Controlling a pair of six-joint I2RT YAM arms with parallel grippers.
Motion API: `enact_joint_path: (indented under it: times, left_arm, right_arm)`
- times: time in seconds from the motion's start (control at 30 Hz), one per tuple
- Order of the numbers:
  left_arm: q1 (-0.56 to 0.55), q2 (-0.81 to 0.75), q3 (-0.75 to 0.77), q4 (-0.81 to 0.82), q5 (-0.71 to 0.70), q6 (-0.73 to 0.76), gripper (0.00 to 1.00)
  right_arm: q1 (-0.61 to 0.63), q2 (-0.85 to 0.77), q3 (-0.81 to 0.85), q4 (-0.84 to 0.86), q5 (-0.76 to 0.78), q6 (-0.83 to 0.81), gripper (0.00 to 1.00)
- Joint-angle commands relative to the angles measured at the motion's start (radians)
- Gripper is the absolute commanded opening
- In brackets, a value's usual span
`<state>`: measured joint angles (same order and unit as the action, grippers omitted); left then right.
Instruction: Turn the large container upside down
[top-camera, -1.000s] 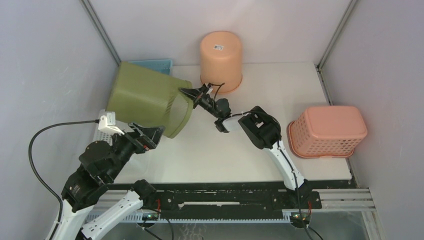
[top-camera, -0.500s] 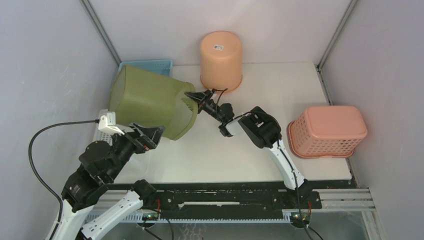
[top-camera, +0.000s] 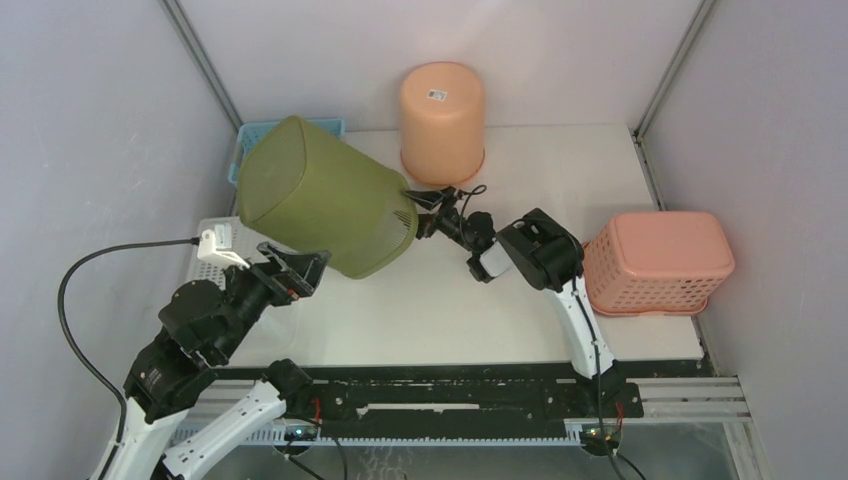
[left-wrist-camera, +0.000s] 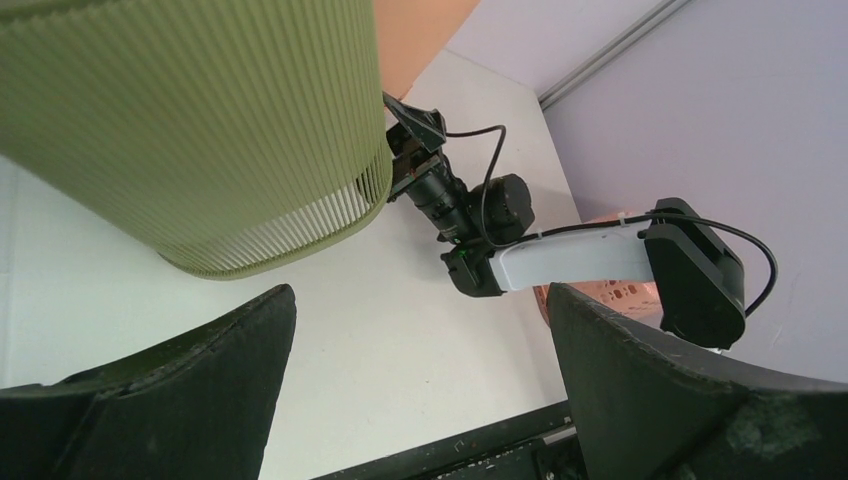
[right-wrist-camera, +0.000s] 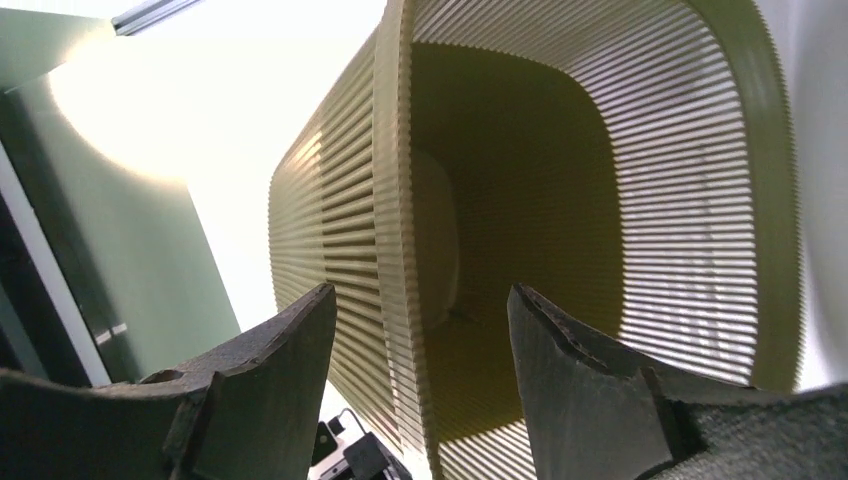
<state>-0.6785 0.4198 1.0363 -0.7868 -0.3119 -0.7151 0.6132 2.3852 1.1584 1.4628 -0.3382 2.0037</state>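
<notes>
Lg container (top-camera: 325, 200) front-left of tub (top-camera: 442, 120); basket (top-camera: 655, 262) far R.

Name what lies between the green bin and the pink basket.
In the top view: the right end effector and its arm, jaws open at the rim of the green bin, wrist beside the pink basket.

Orange bin (top-camera: 442, 120) inverted, rear; pink basket (top-camera: 658, 262) inverted, right; blue tray (top-camera: 250, 135) rear-left.

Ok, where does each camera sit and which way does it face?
Top external: above, behind the bases, looking down on the white table; both arms show.
Left wrist: high, facing the tilted ribbed olive-green plastic bin and right arm; own fingers below.
Right wrist: facing into the bin's mouth; own fingers straddle its rim.
All share the bin.
</notes>
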Motion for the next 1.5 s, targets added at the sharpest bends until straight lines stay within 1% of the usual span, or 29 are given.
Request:
enact_joint_path:
  times: [0.0,0.37,0.5,0.63,0.7,0.83,0.9,0.93,1.0,1.1,1.17,1.2,1.3,1.37,1.47]
  left_arm:
    - [0.0,0.023,-0.005,0.053,0.0,0.015,1.0]
    - [0.0,0.034,-0.019,0.07,0.004,0.011,1.0]
    - [0.0,0.054,-0.035,0.084,0.001,0.015,1.0]
    - [0.0,0.106,-0.043,0.103,-0.013,0.023,1.0]
    - [0.0,0.135,-0.05,0.128,-0.006,0.022,1.0]
    - [0.0,0.174,-0.052,0.151,-0.012,0.024,1.0]
    - [0.0,0.176,-0.054,0.155,-0.027,0.027,1.0]
    - [0.001,0.173,-0.055,0.155,-0.036,0.028,1.0]
    - [0.003,0.166,-0.052,0.156,-0.052,0.031,1.0]
    - [0.006,0.165,-0.038,0.155,-0.07,0.037,1.0]
    - [0.011,0.174,-0.022,0.139,-0.098,0.037,1.0]
    - [0.017,0.18,-0.015,0.133,-0.105,0.062,1.0]
    - [0.05,0.207,-0.008,0.127,-0.124,0.08,1.0]
    - [0.11,0.232,-0.022,0.135,-0.111,0.086,1.0]
    - [0.269,0.271,-0.066,0.173,-0.013,0.078,1.0]
  right_arm:
    - [-0.027,-0.095,-0.089,0.051,-0.02,-0.056,0.72]
    - [-0.094,-0.192,-0.327,0.046,-0.027,-0.134,0.71]
    - [-0.115,-0.236,-0.407,0.003,-0.032,-0.179,0.74]
    - [-0.124,-0.318,-0.479,-0.174,-0.038,-0.269,0.75]
    - [-0.125,-0.392,-0.512,-0.331,-0.024,-0.342,0.76]
    - [-0.129,-0.556,-0.538,-0.683,0.057,-0.519,0.8]
    - [-0.137,-0.636,-0.546,-0.827,0.102,-0.589,0.82]
    - [-0.142,-0.671,-0.56,-0.871,0.127,-0.615,0.83]
    - [-0.153,-0.733,-0.589,-0.933,0.165,-0.649,0.85]
    - [-0.167,-0.799,-0.636,-0.96,0.183,-0.685,0.88]
    - [-0.166,-0.839,-0.657,-0.998,0.195,-0.718,0.92]
    - [-0.165,-0.863,-0.667,-1.018,0.203,-0.736,0.95]
    - [-0.163,-0.946,-0.704,-1.045,0.21,-0.774,0.96]
    - [-0.157,-1.019,-0.723,-1.082,0.22,-0.81,0.94]
    - [-0.126,-1.176,-0.738,-1.181,0.25,-0.879,0.86]
